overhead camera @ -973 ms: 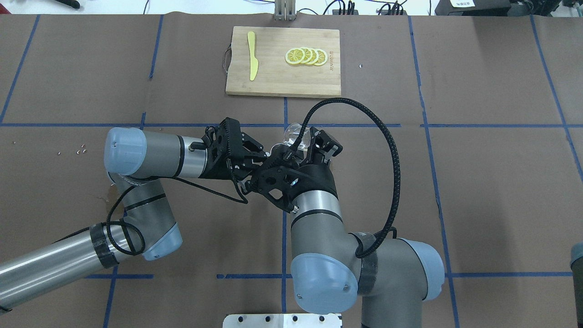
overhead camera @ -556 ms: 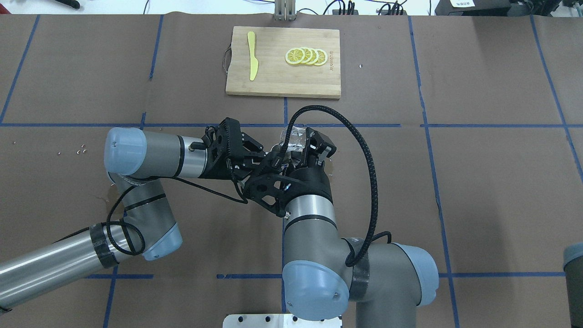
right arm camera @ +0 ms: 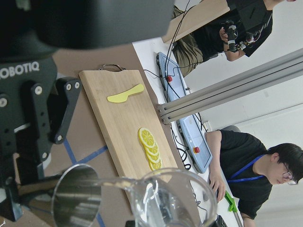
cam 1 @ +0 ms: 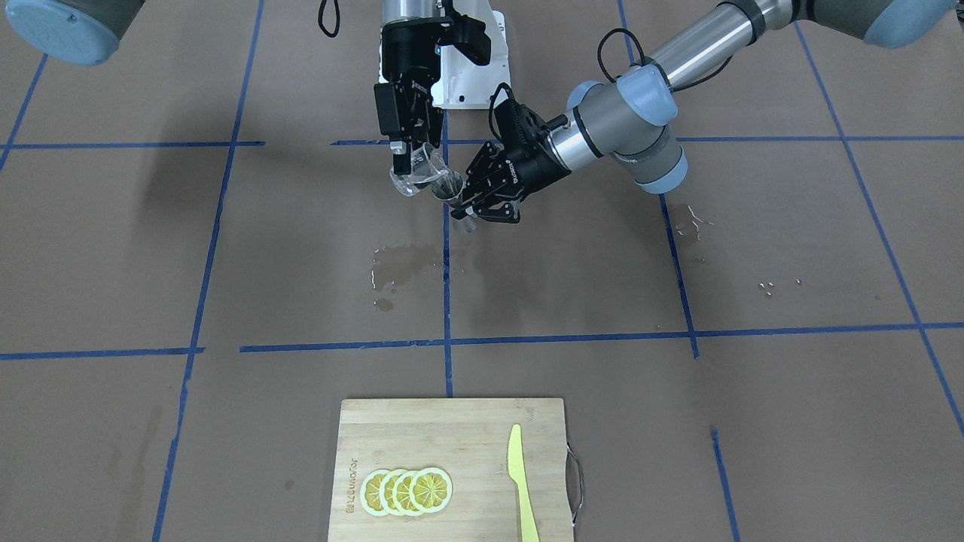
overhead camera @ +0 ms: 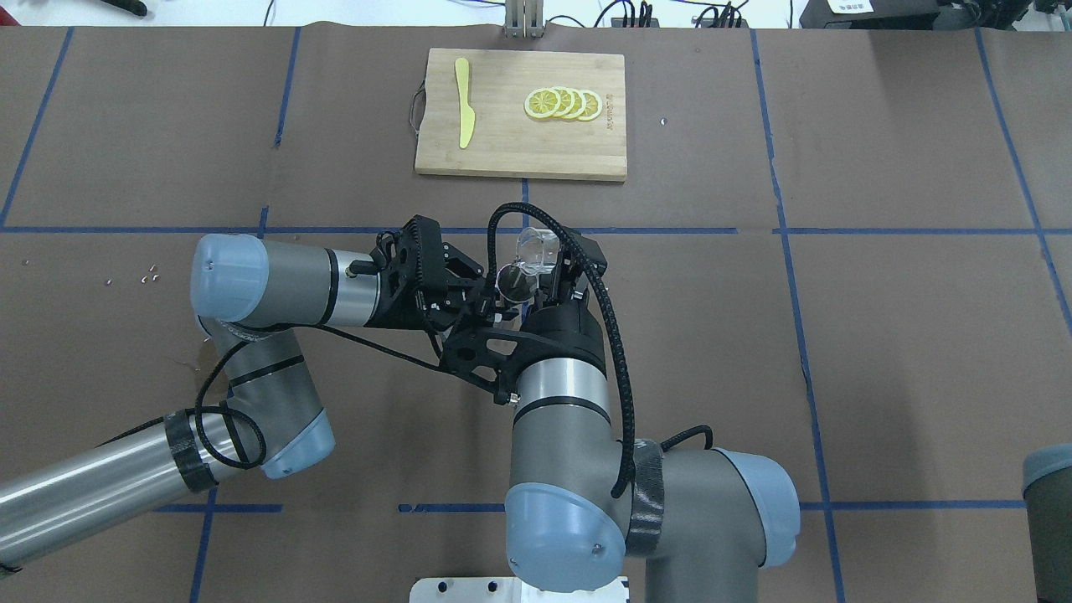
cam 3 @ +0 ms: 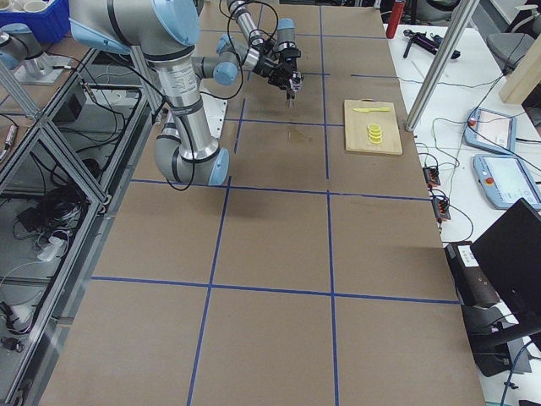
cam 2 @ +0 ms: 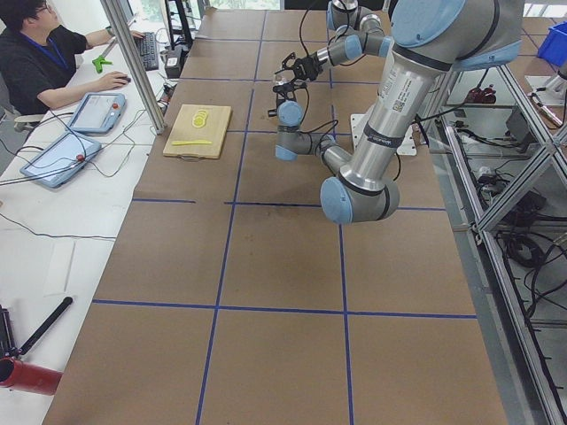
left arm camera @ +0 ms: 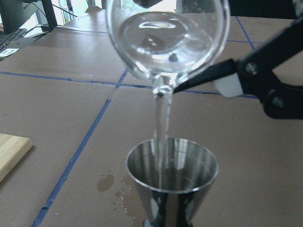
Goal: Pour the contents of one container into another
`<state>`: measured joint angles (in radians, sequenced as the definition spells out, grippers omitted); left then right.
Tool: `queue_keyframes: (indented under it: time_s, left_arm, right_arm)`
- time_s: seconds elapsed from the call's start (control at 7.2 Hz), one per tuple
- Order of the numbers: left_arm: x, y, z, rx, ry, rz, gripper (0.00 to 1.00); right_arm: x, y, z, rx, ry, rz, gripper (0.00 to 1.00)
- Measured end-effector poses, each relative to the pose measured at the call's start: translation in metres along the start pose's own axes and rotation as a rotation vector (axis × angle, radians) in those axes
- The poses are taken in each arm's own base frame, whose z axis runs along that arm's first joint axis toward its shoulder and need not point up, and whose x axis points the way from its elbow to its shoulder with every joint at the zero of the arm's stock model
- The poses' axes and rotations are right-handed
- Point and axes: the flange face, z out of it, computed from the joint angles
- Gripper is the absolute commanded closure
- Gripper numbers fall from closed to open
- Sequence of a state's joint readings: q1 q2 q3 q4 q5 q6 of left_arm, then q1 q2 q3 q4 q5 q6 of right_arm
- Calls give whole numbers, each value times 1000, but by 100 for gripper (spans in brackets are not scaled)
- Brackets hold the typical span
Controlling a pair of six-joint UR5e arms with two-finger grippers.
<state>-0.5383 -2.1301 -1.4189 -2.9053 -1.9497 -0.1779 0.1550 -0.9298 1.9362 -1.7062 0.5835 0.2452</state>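
The cup [cam 1: 416,177] was held by the right gripper [cam 1: 410,160], whose fingers were pressed against its glass wall from above. It was seen in the upper middle of the front-facing view, raised over the counter [cam 1: 753,414]. The cup was tilted, with its lip turned down toward the jigger [cam 1: 449,190]. In the left wrist view a thin stream of clear liquid [left arm camera: 162,127] was seen falling from the lip into the upper cone of the jigger. Some liquid was left in the cup.

The jigger was kept upright, just beside the cup and a little lower. It was pinched at its lower part by the left gripper [cam 1: 467,213], which reached in from the right side of that view. In the overhead view both vessels were found near the middle of the frame, partly hidden by the right arm.

A wet patch [cam 1: 399,263] was noted on the counter below the grippers. At the bottom of the front-facing view a board [cam 1: 467,444] was lying, well apart from the grippers. On it lemon slices [cam 1: 407,491] were laid overlapping, and a yellow knife [cam 1: 520,482] beside them.
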Motion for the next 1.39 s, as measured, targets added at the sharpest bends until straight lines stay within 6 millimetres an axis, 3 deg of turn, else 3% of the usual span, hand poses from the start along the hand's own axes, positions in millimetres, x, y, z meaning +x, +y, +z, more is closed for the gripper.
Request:
queue_keyframes:
  time_s: [1.39]
  left_arm:
    - [0,0,0,-1,0,0,100]
  right_arm:
    - [0,1,0,-9,11,-106,100]
